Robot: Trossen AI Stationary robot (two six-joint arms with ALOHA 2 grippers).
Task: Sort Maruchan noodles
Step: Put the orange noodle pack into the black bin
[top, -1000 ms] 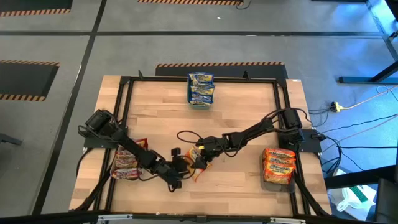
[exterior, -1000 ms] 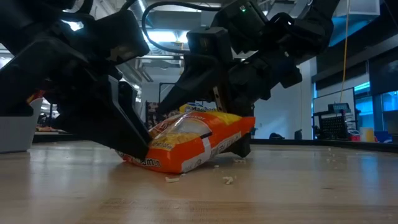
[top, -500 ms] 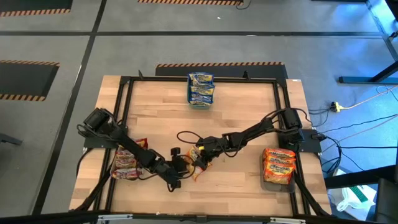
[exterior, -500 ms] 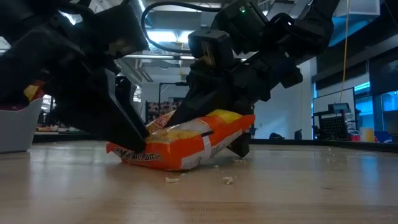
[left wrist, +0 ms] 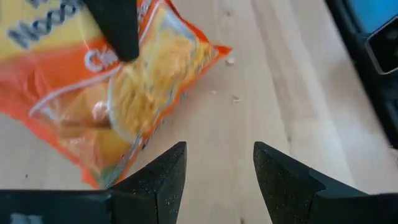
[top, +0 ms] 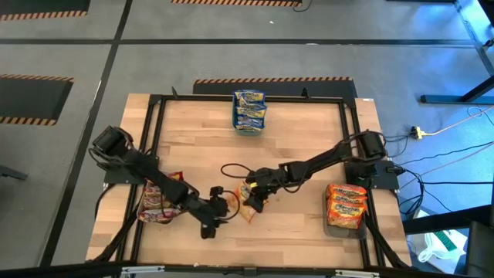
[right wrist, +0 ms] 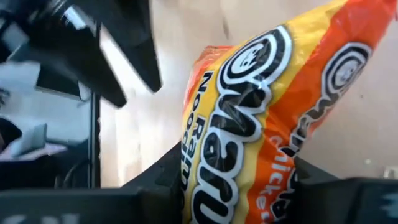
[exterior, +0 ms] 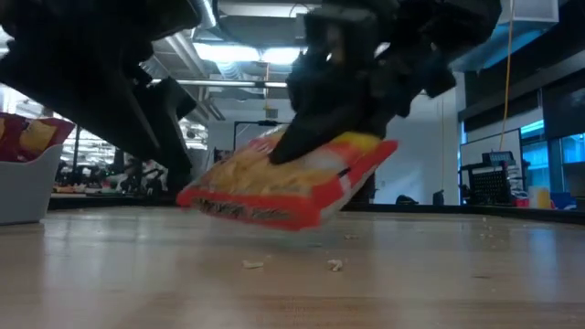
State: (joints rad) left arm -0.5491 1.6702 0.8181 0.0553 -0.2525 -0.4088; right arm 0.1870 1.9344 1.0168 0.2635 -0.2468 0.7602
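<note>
An orange Maruchan noodle packet (exterior: 292,187) hangs tilted just above the table's near middle, and my right gripper (top: 252,194) is shut on it. My left gripper (left wrist: 214,168) stands open just left of the packet (left wrist: 112,93), with nothing between its fingers. Blue-and-yellow packets (top: 249,110) sit in a tray at the far middle. More orange packets (top: 345,205) lie stacked in a tray at the right. Red-pink packets (top: 157,202) lie in a tray at the left, partly under my left arm. My right gripper pinches the orange packet between its two fingers, with the packet (right wrist: 205,174) filling the gap. One finger (left wrist: 115,25) lies on the printed upper face. The fingers slant down from the table's right. The packet seems lifted clear, its right end (exterior: 388,151) higher than its left.
Noodle crumbs (exterior: 336,265) lie on the wooden table top under and in front of the packet. A black frame (top: 154,104) runs round the table. Bare wood (top: 293,139) lies between the far tray and the arms.
My right gripper has shut on the orange packet and raised it off the table, right end first, so it now hangs tilted. My left gripper has drawn back a little toward the table's left and near edge, away from the packet's left end.
</note>
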